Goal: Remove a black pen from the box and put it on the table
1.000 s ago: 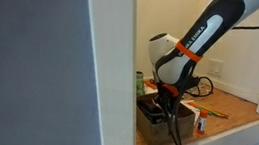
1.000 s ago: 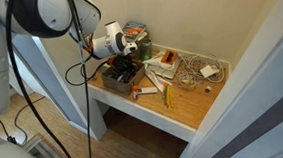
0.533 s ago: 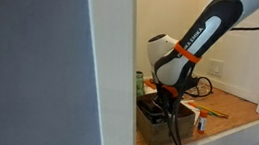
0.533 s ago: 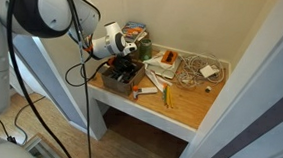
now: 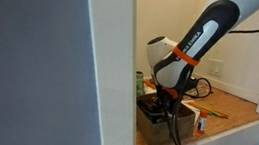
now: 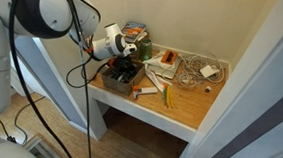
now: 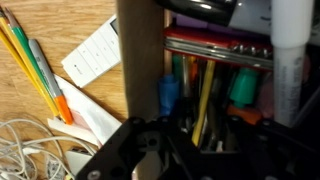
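Note:
The dark box stands at the table's near end, packed with upright pens. My gripper reaches down into it in both exterior views. In the wrist view the box's brown wall runs up the middle, with a yellow pen, a blue one and a teal one behind it. My gripper has its dark fingers either side of the yellow pen and some dark pens. A black pen cannot be singled out in the shadow, nor whether anything is gripped.
Pencils and an orange-tipped pen, a white card and white cable lie on the wood beside the box. Coiled cables and a white plug sit further along. A white wall edge stands close by the box.
The arm has shifted only very slightly. My gripper stays down in the box among the pens.

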